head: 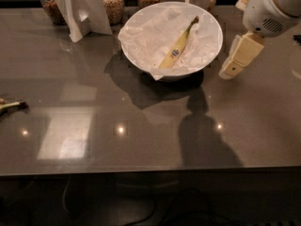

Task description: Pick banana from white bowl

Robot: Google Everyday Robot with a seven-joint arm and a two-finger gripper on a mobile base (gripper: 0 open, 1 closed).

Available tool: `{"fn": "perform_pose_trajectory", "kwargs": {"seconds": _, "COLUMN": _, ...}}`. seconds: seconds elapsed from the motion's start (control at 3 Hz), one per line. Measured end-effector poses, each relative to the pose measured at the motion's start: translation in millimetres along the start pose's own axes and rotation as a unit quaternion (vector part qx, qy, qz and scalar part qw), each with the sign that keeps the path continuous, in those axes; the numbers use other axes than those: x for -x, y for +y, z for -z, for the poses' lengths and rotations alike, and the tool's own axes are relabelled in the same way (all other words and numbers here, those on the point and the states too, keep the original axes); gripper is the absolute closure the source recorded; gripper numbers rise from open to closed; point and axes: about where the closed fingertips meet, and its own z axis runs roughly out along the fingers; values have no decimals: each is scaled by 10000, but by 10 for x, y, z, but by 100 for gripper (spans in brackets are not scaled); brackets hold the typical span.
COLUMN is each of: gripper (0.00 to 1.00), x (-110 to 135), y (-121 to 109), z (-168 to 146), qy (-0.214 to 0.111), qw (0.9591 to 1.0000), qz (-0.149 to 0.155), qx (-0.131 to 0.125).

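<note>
One white bowl (181, 74) sits near the middle of the bench's far edge. It is round, smooth-walled and lined with crumpled white paper (149, 36). In it lies one banana (178, 51), long, slim and yellow-green, with a small blue oval sticker at mid-length. Its dark stem points toward the far right corner, and it rests on the paper well inside the rim.

My one gripper (231, 68), a blocky cream piece hanging from a rounded white arm housing (273, 8), hovers just beside the bowl's right side, above the bench and touching nothing. It is set wide open.

The bench (141, 140) is flat, grey and glossy. It carries three small points of reflected light and one pale rectangular glare near the front left.

At the left edge a second banana end (11, 106) pokes in, dark at the tip. Along the far edge I count at least three glass jars (113, 4) filled with grain, and two white folded card stands (82, 8), the left one beside the bowl.
</note>
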Motion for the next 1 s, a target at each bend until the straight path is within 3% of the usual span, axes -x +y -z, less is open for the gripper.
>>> {"fn": "perform_pose_trajectory", "kwargs": {"seconds": 0.33, "gripper": 0, "x": 248, "y": -261, "z": -234, "qy": -726, "qw": 9972, "qz": -71, "qx": -179}}
{"fn": "perform_pose_trajectory", "kwargs": {"seconds": 0.67, "gripper": 0, "x": 248, "y": -261, "z": -234, "qy": -726, "qw": 9972, "qz": -70, "qx": -181}}
{"fn": "perform_pose_trajectory", "kwargs": {"seconds": 1.0, "gripper": 0, "x": 284, "y": -333, "z": -286, "qy": -759, "qw": 9963, "qz": 91, "qx": -400}}
